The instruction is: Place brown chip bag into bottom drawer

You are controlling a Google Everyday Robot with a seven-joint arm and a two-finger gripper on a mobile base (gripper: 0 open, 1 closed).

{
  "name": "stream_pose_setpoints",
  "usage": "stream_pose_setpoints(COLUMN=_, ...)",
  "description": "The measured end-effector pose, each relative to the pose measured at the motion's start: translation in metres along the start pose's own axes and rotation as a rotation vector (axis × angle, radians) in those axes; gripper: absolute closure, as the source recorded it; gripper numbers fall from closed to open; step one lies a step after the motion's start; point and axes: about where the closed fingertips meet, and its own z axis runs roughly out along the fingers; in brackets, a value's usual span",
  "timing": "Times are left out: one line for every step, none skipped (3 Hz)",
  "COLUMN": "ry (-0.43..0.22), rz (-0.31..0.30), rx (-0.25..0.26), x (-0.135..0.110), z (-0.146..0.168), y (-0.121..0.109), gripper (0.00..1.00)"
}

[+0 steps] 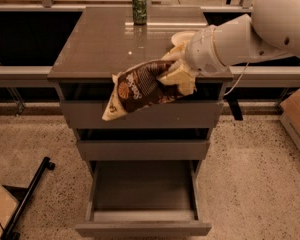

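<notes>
The bottom drawer (142, 228) is pulled well out from the cabinet, its flat front near the lower edge of the camera view and its inner floor and side walls showing; the middle drawer (142, 150) and the top drawer (80, 115) above it stand slightly forward of the carcass, with a dark gap over each. The speckled floor (250, 184) lies open to the right of the cabinet as far as a cardboard box (296, 115) at the right edge; to the left a black bar (29, 198) lies slanted on the floor, well apart from the drawers.

The brown chip bag (140, 88) hangs in the air just past the front edge of the cabinet top (100, 44), overlapping the top drawer's face in this view and lying above the open bottom drawer; it is tilted, its pale left end lowest and its right end raised.

The gripper (177, 76) sits at the bag's right end, at the front right part of the cabinet top; its cream fingers (182, 80) are clamped on the bag. The white arm (240, 36) comes in from the upper right, crossing the cabinet's right front corner, the wrist pointing left and a little downward.

A green can (139, 8) stands upright at the back of the top; a cream bowl (182, 36) shows partly behind the wrist.
</notes>
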Motion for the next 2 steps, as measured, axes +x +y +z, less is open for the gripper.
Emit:
stream_pose_setpoints(ry=0.042, rz=0.056, rx=-0.140, x=0.043, z=0.012, y=0.040, gripper=1.00)
stream_pose_setpoints(ry=0.025, rz=0.218, rx=-0.267, x=0.100, z=0.039, y=0.085, gripper=1.00)
